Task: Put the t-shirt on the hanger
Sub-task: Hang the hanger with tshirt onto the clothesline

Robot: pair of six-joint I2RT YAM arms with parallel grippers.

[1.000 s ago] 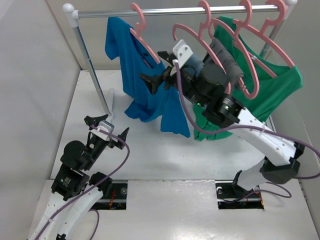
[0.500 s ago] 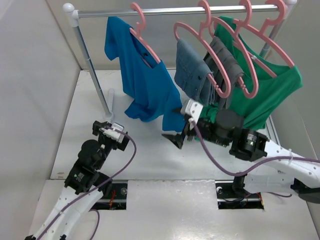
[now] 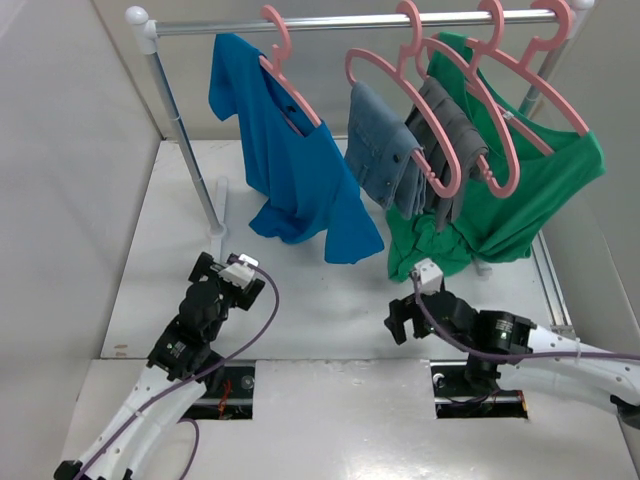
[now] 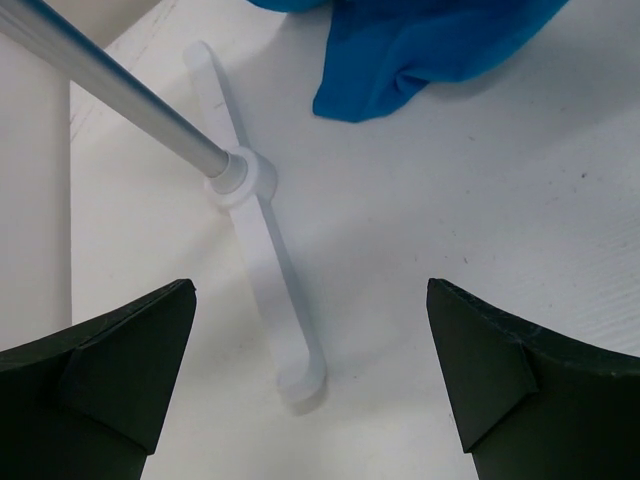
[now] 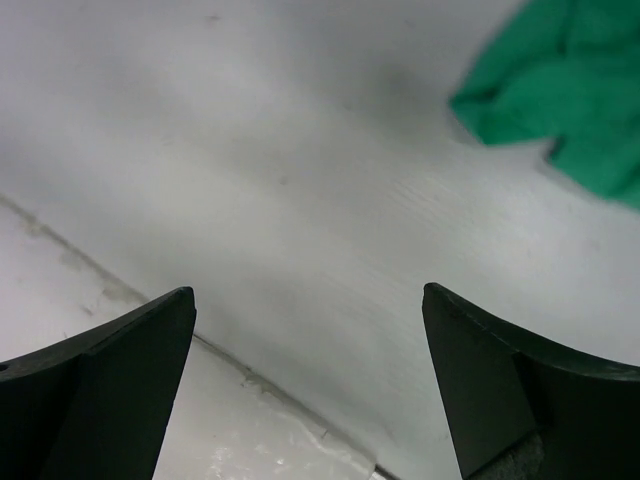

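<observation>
The bright blue t-shirt (image 3: 290,160) hangs on a pink hanger (image 3: 285,65) at the left of the rail, its hem just above the table; its lower edge also shows in the left wrist view (image 4: 430,50). My left gripper (image 3: 215,272) is open and empty, low over the table near the rack's foot. My right gripper (image 3: 398,322) is open and empty, low near the table's front edge, well below and right of the t-shirt.
The metal rail (image 3: 340,22) stands on a pole (image 3: 185,135) with a white foot (image 4: 265,260). Further pink hangers carry grey folded garments (image 3: 400,155) and a green shirt (image 3: 520,190), whose hem shows in the right wrist view (image 5: 560,95).
My right gripper has drawn back down to the table's front edge. My left gripper has lowered and pulled back a little. The grey garments came into view.
</observation>
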